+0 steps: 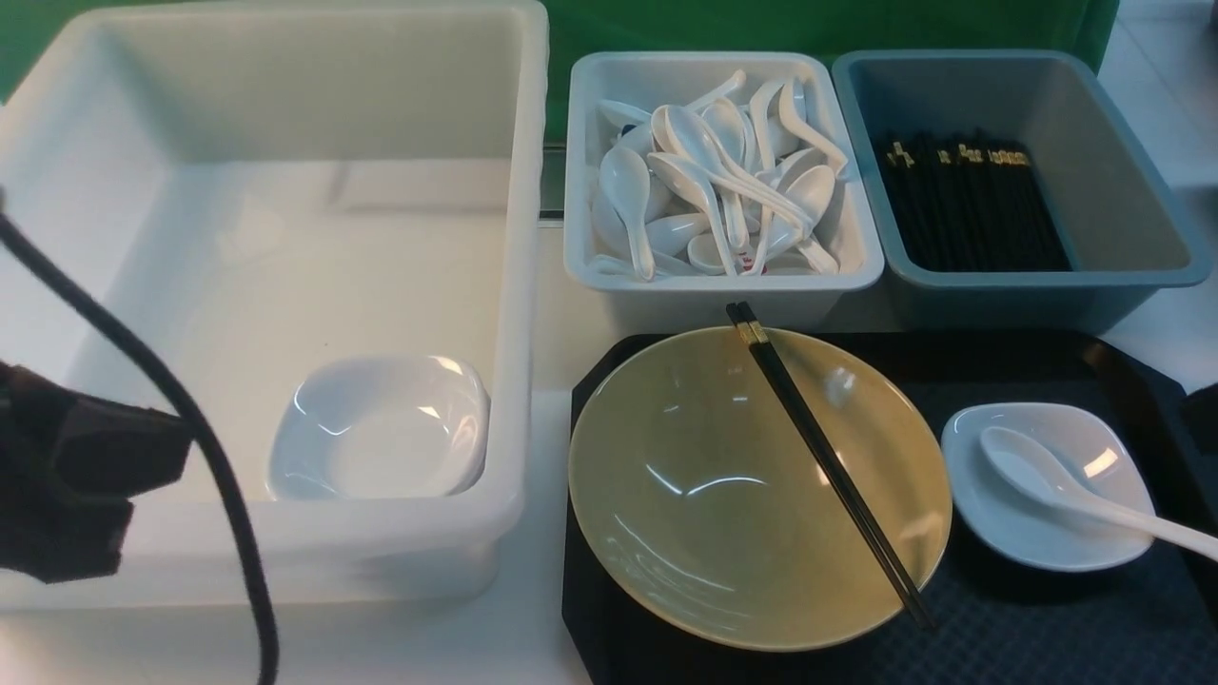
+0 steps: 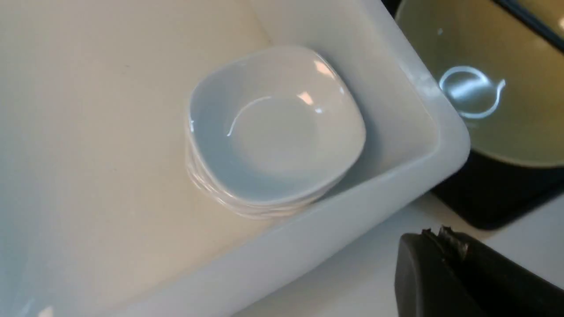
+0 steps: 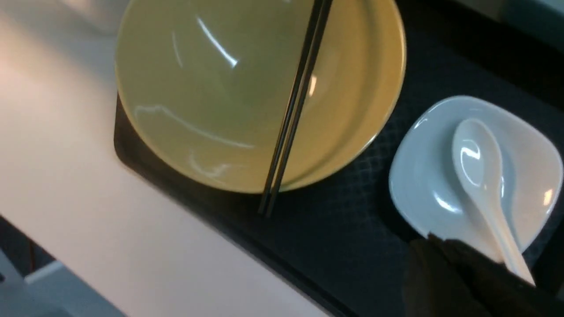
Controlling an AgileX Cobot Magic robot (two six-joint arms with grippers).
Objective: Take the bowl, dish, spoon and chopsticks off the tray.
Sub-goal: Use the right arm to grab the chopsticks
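Observation:
The mustard-yellow bowl (image 1: 742, 495) sits on the left part of the black tray (image 1: 1028, 618). The black chopsticks (image 1: 828, 457) lie across the bowl's rim. To the bowl's right the white dish (image 1: 999, 518) holds the white spoon (image 1: 1037, 471), handle over its near right rim. In the right wrist view my right gripper (image 3: 434, 241) is shut and empty, just over the edge of the dish (image 3: 418, 176), beside the spoon (image 3: 478, 163) handle. My left gripper (image 2: 440, 231) is shut and empty, outside the tub's near corner, above the table.
A large white tub (image 1: 528, 285) stands left of the tray, with white dishes (image 1: 381, 428) stacked in its near right corner. Behind the tray are a bin of spoons (image 1: 714, 290) and a grey bin of chopsticks (image 1: 1123, 190). A black cable (image 1: 219, 476) hangs by the left arm.

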